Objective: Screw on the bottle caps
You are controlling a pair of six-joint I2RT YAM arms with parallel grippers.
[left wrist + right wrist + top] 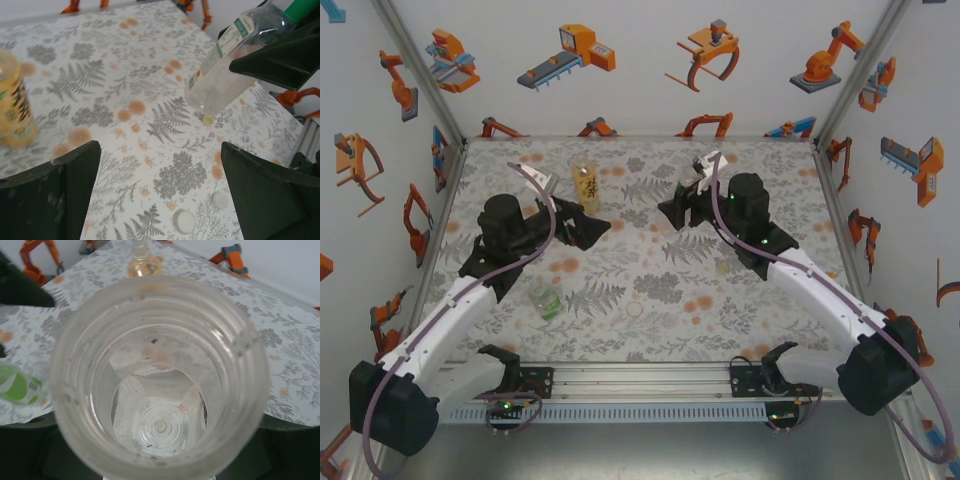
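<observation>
Floral cloth covers the table. No cap is screwed on yet: three caps are seen lying loose on the cloth, toward 6 o'clock of the clear bottle. That bottle is pinched in the right gripper, raised and tilted, at about 1 o'clock on the table, its mouth open. The left gripper is spread wide, and nothing is held in it. The amber bottle is found at 11 o'clock, the green bottle at 8 o'clock. All three cappings are judged to be left.
</observation>
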